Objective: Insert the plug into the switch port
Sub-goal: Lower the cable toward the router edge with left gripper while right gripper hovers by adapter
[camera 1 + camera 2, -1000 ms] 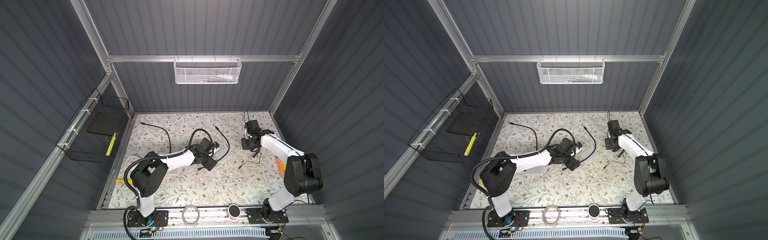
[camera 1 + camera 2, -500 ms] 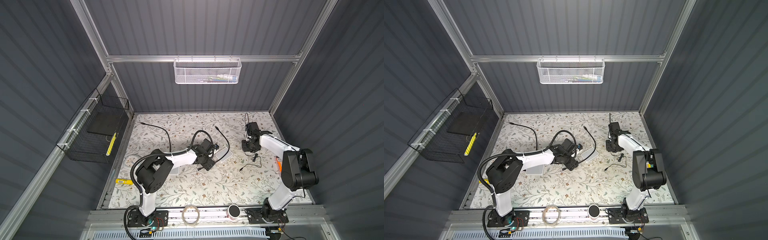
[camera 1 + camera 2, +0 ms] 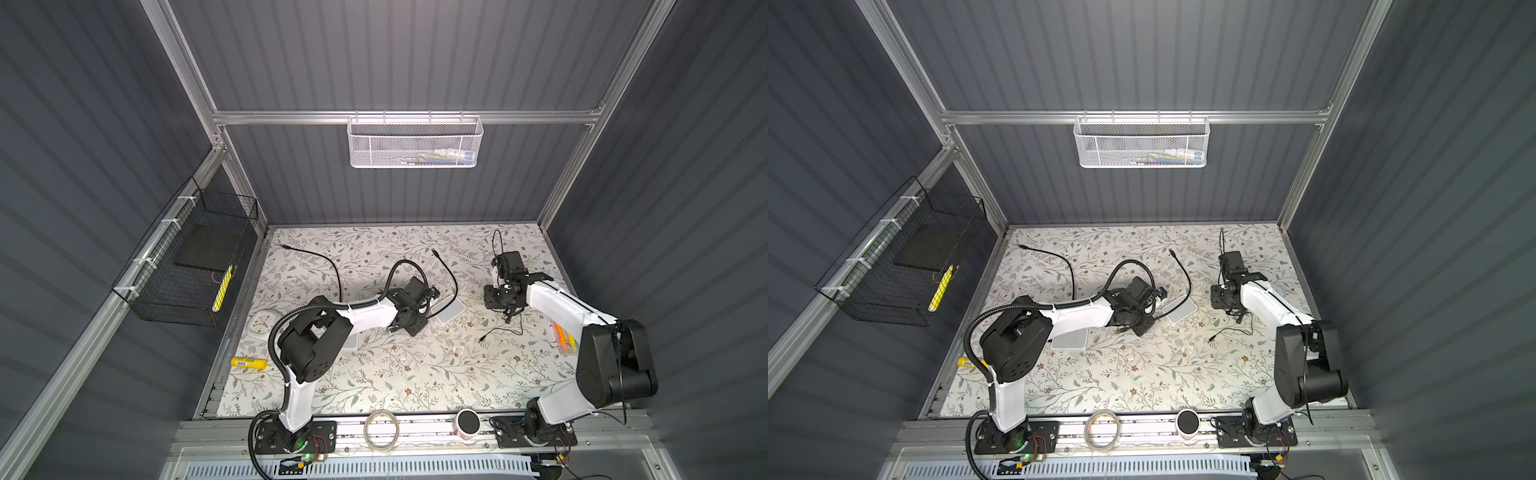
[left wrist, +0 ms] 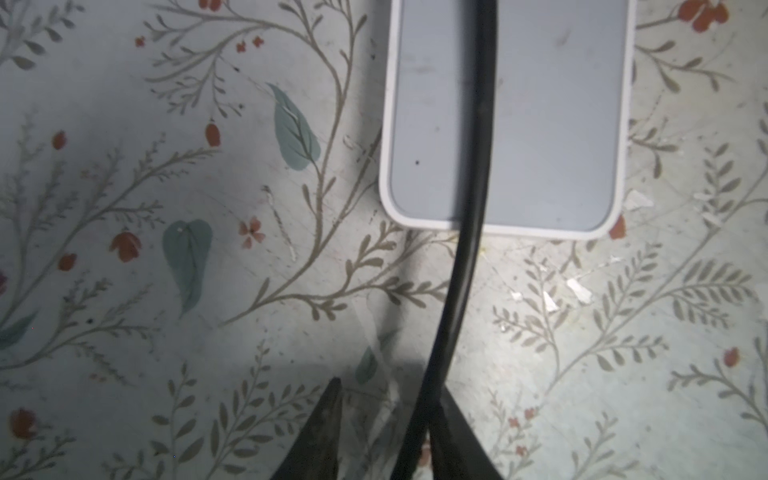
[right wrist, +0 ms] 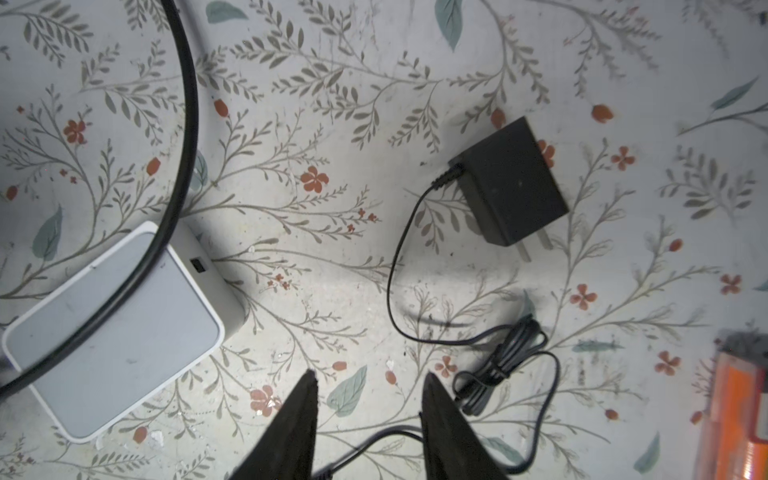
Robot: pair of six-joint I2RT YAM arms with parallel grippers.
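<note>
Here, cable (image 4: 478, 166) atop switch (image 4: 552, 124) (white).

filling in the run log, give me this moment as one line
left pincer: open around thick black cable | right pincer: open, nothing gripped | cable: draped over switch | side port: empty

I read the switch (image 4: 507, 124) as smooth white plastic, its top matt grey and faintly scuffed. The black cable (image 4: 478, 166) looks like semi-gloss rubber. The adapter (image 5: 511, 183) is matt black plastic with bare metal prongs. The floral table cover (image 4: 166, 166) looks smooth but worn and flecked. At twelve o'clock in both top views, the basket (image 3: 413, 141) is white-coated metal mesh.
</note>
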